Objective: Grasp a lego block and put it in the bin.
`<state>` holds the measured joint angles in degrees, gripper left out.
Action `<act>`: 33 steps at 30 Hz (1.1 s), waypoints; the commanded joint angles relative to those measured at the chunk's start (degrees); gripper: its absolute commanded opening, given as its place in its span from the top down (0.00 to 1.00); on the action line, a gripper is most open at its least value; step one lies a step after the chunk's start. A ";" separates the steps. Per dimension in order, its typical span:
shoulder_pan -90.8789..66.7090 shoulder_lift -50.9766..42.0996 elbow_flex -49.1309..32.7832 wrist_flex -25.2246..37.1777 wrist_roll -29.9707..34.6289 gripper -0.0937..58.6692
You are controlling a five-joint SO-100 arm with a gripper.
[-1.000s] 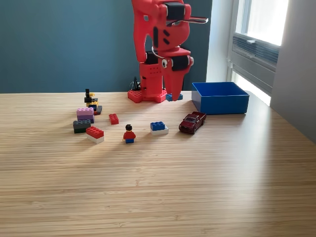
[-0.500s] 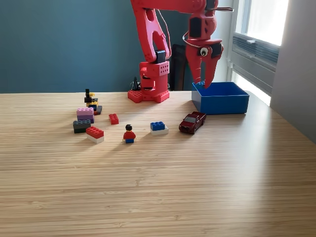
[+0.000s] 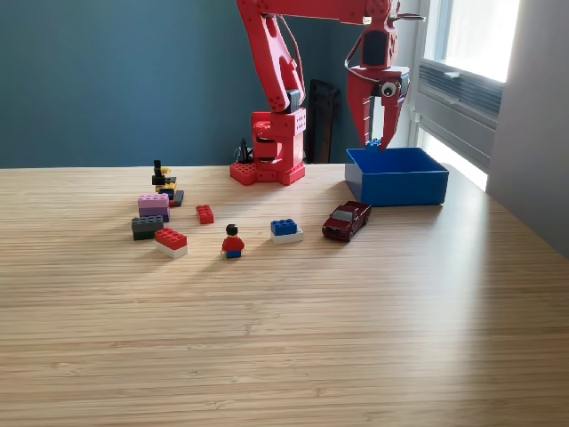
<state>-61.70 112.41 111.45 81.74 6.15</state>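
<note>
The bin [image 3: 396, 176] sits near the bench's [image 3: 284, 338] far right corner, the toy car [image 3: 347, 219] before it. Lego blocks [image 3: 171, 238] lie toward the left, a figure [image 3: 233, 241] between them and the car.

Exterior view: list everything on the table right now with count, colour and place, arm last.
Bin: one, blue, exterior view's right, by the window.
Toy car: one, dark red, in front of the bin.
Blue-on-white brick: one, left of the car.
Minifigure: one, red torso, centre.
Small red brick: one, behind the minifigure.
Red-on-white brick: one, left.
Pink-and-grey stack: one cluster, far left.
Black-and-yellow pieces: small cluster, behind the stack.
Blue block: one, at the gripper tips.
Gripper: one, red, over the bin's back edge.
</note>
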 commanded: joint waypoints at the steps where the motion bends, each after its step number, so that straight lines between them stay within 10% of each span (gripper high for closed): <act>1: -0.62 3.16 0.35 -0.53 1.32 0.59; 7: -0.44 3.16 0.53 -0.79 1.93 0.53; 19: 15.91 3.16 0.53 -9.58 5.98 0.85; 33: 32.08 3.16 2.37 -13.18 1.41 0.84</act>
<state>-32.52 112.41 113.99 69.87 8.70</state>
